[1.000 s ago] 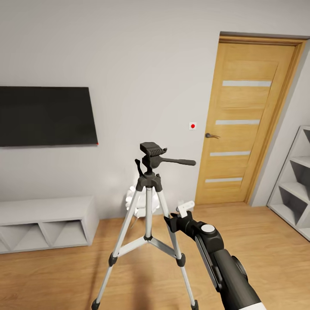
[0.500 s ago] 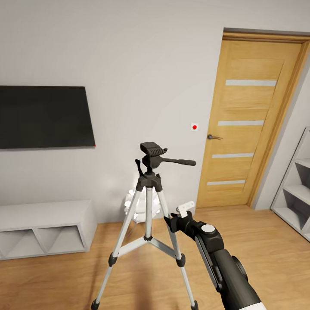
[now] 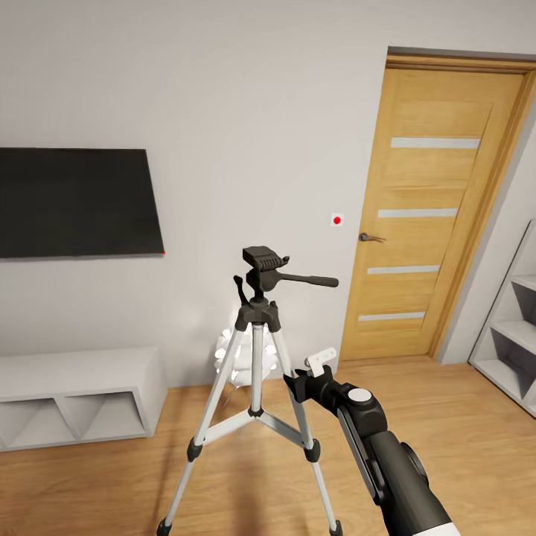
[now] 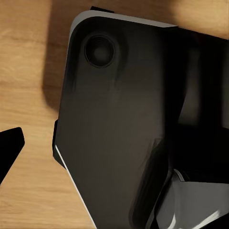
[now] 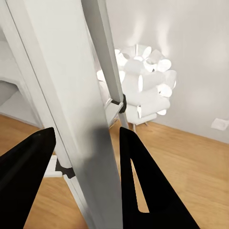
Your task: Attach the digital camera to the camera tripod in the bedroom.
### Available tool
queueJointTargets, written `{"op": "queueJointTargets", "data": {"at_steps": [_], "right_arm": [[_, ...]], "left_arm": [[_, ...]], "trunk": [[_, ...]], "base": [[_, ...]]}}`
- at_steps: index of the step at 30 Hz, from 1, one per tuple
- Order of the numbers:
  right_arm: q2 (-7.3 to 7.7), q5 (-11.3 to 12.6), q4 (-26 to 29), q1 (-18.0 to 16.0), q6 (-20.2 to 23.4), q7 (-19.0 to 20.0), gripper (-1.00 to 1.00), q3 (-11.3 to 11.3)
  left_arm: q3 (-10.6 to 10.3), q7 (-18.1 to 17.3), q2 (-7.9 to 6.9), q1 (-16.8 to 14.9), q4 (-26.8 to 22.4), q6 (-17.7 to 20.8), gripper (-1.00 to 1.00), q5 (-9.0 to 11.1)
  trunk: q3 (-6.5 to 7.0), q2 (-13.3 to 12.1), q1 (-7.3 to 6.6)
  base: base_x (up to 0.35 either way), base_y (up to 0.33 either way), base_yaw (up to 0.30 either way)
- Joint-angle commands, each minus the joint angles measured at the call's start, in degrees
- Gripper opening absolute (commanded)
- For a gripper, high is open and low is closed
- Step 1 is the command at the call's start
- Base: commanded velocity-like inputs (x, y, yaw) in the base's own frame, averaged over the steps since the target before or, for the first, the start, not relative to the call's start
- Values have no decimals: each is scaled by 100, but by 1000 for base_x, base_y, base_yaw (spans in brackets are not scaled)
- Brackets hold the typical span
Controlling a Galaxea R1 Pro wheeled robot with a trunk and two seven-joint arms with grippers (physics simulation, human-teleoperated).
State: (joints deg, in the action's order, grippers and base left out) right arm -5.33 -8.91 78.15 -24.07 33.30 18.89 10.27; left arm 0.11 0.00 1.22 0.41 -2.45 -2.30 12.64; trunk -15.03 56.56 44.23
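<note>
The right pincer (image 3: 309, 376) is gripping a leg of the camera tripod (image 3: 257, 327) and carrying it along. The digital camera isn't visible; fetching it comes next.

tripod leg (image 5: 71, 105) gripped between right hand (image 5: 86, 176) fingers

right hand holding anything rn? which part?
The right hand has a silver leg of the camera tripod between its two fingers. They actually clamp the leg.
</note>
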Motion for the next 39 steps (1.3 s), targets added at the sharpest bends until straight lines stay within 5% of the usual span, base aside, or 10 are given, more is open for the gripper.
{"op": "queueJointTargets", "data": {"at_steps": [1,39], "right_arm": [[-3,-74,8,-6,12,44,-100,-7],[67,-14,52,69,73,-30,-100,-25]], "left_arm": [[-2,0,1,3,-10,-7,100,37],[-1,0,1,3,-10,-7,100,37]], "trunk": [[-6,5,1],[-6,5,1]], "base": [[0,0,0],[-17,0,0]]}}
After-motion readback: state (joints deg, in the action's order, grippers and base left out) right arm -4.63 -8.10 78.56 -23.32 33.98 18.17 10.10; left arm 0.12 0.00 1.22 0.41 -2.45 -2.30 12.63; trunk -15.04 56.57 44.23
